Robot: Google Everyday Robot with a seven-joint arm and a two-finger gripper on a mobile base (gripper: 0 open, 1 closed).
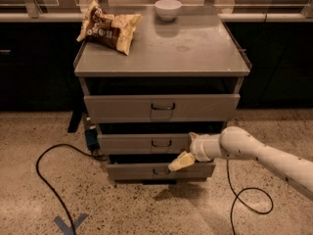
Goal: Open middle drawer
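Note:
The middle drawer (142, 143) is a flat grey metal front with a small dark wire handle (161, 143) at its centre, between a taller top drawer (161, 106) and a bottom drawer (146, 171). All three fronts sit close to the cabinet. My gripper (180, 162) is on a white arm reaching in from the right. Its pale tip hangs just below and right of the middle drawer's handle, in front of the bottom drawer's upper edge.
The grey cabinet top (195, 48) carries a chip bag (108, 27) at the back left and a white bowl (167, 9) at the back. Black cables (46, 175) loop on the speckled floor at left and right (249, 199). A blue tape mark (71, 224) lies in front.

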